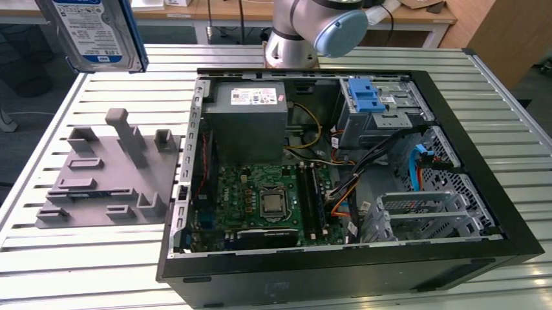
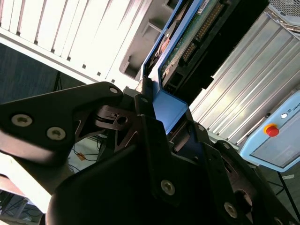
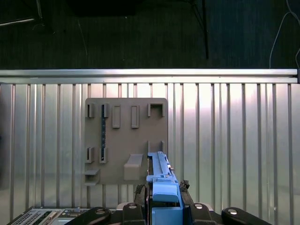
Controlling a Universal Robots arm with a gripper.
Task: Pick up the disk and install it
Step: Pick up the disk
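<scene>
Disk [image 1: 95, 32] held in the air at the exterior view's upper left, label side facing that camera, clear of the surface [image 1: 86, 258]. It sits on the exterior view's left of the open case [image 1: 483, 213], well apart from it.

Tool [image 2: 168, 119] clamped on disk: in the second wrist view, the two dark fingers [image 2: 145, 110] press on the blue rail at one end, and the disk's [image 2: 197, 33] circuit-board side runs away from the tool. In the first wrist view, the disk [image 3: 159, 173] shows edge-on between the tool's [image 3: 164, 206] fingers, blue rail toward the camera.

Grey fixture [image 1: 103, 174] lies flat on the surface beside the case, on the exterior view's left. A thin dark memory stick stands in a pair of its slots. In the first wrist view, the fixture [image 3: 126, 140] lies below the disk, on the slatted surface [image 3: 234, 140].

Case open, board exposed. Cage [image 1: 375, 103] with blue latch sits in its far corner, near the arm base [image 1: 289, 48].
</scene>
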